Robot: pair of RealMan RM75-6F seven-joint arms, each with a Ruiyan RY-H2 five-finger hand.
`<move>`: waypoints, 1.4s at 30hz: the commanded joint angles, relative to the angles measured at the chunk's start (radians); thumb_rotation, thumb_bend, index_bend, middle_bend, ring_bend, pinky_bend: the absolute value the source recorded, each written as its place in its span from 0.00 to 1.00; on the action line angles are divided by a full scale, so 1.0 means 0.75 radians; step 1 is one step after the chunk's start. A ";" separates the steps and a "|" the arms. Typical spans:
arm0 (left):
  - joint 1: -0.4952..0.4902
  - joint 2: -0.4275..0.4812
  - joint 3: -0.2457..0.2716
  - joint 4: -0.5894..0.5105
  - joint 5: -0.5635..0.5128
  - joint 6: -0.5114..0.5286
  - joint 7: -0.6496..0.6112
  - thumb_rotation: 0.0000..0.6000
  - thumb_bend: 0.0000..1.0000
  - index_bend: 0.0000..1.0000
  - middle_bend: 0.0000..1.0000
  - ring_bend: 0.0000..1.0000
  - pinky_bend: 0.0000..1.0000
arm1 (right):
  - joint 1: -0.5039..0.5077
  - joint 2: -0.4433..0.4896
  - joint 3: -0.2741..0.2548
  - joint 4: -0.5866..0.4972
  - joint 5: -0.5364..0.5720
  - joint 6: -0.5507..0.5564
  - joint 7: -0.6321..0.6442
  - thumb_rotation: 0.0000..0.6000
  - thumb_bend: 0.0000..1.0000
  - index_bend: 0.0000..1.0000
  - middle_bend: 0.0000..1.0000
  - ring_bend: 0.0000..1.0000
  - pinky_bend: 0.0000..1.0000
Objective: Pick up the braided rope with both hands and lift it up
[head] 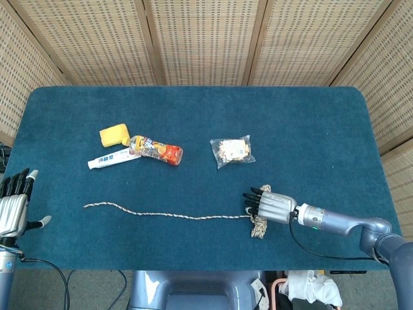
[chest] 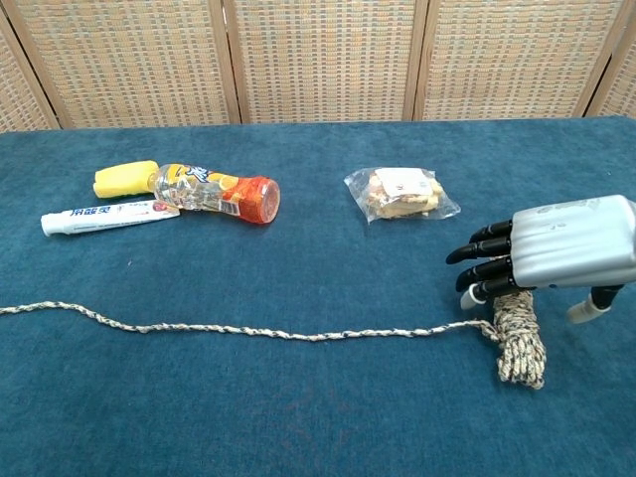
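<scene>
The braided rope (chest: 298, 333) lies near the front edge of the blue table (head: 310, 129). Its thin tail runs in a long line from the left side toward the right. At the right end the rope is wound into a thick bundle (chest: 519, 338) that lies flat on the cloth.

The right hand (chest: 556, 253) is right over the top of that bundle. Its arm (head: 342, 223) comes in low from the right, stretched out almost level with the table. The back of the hand faces up and the black fingers (chest: 482, 263) point left. The fingers are bent down a little and sit slightly apart. They hang just over the top end of the bundle, and it is hard to tell if they touch it. The hand holds nothing.

The left hand (head: 14, 206) is far off at the left edge of the table, seen only in the head view. It points up with its fingers straight and the thumb out to the side. It holds nothing and is well apart from the rope's tail.

Farther back on the right is a clear bag of snacks (chest: 399, 194). Farther back on the left, a white toothpaste tube (chest: 104, 217), a yellow block (chest: 124, 179) and an orange bottle (chest: 214, 192) lie close together.
</scene>
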 commanded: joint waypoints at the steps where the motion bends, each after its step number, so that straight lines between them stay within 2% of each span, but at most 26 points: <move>1: -0.002 -0.002 -0.001 0.003 -0.006 -0.004 0.002 1.00 0.00 0.00 0.00 0.00 0.00 | 0.003 -0.041 -0.021 0.075 0.031 0.020 0.036 1.00 0.04 0.19 0.20 0.09 0.23; 7: -0.005 -0.005 -0.003 0.007 -0.012 -0.007 0.005 1.00 0.00 0.00 0.00 0.00 0.00 | 0.010 -0.085 -0.066 0.172 0.046 0.065 0.120 1.00 0.16 0.33 0.33 0.20 0.41; 12: -0.006 -0.006 -0.003 0.007 -0.014 -0.008 0.007 1.00 0.00 0.00 0.00 0.00 0.00 | 0.006 -0.136 -0.100 0.258 0.050 0.138 0.203 1.00 0.38 0.48 0.50 0.35 0.58; 15: -0.008 -0.009 -0.001 0.010 -0.015 -0.012 0.010 1.00 0.00 0.00 0.00 0.00 0.00 | -0.008 -0.173 -0.106 0.320 0.068 0.221 0.257 1.00 0.47 0.52 0.54 0.40 0.64; 19: -0.016 -0.017 0.000 0.023 -0.018 -0.022 0.019 1.00 0.00 0.00 0.00 0.00 0.00 | -0.024 -0.186 -0.087 0.359 0.117 0.292 0.310 1.00 0.55 0.55 0.57 0.43 0.67; 25: -0.075 -0.082 0.000 0.152 0.021 -0.085 0.036 1.00 0.00 0.00 0.00 0.00 0.00 | -0.020 -0.140 -0.039 0.285 0.204 0.354 0.361 1.00 0.59 0.58 0.60 0.45 0.70; 30: -0.153 -0.150 0.005 0.298 0.089 -0.205 -0.067 1.00 0.00 0.01 0.00 0.00 0.00 | -0.002 -0.091 -0.016 0.173 0.237 0.344 0.309 1.00 0.60 0.58 0.60 0.45 0.70; 33: -0.207 -0.193 0.017 0.382 0.135 -0.303 -0.162 1.00 0.02 0.12 0.00 0.00 0.00 | 0.009 -0.063 -0.005 0.101 0.252 0.321 0.250 1.00 0.61 0.58 0.60 0.45 0.70; 38: -0.283 -0.276 0.047 0.501 0.203 -0.423 -0.238 1.00 0.12 0.29 0.00 0.00 0.00 | 0.016 -0.017 -0.006 -0.021 0.260 0.285 0.152 1.00 0.62 0.58 0.60 0.45 0.70; 42: -0.318 -0.333 0.051 0.554 0.224 -0.467 -0.280 1.00 0.15 0.34 0.00 0.00 0.00 | 0.018 0.009 -0.012 -0.088 0.260 0.261 0.098 1.00 0.62 0.58 0.60 0.45 0.70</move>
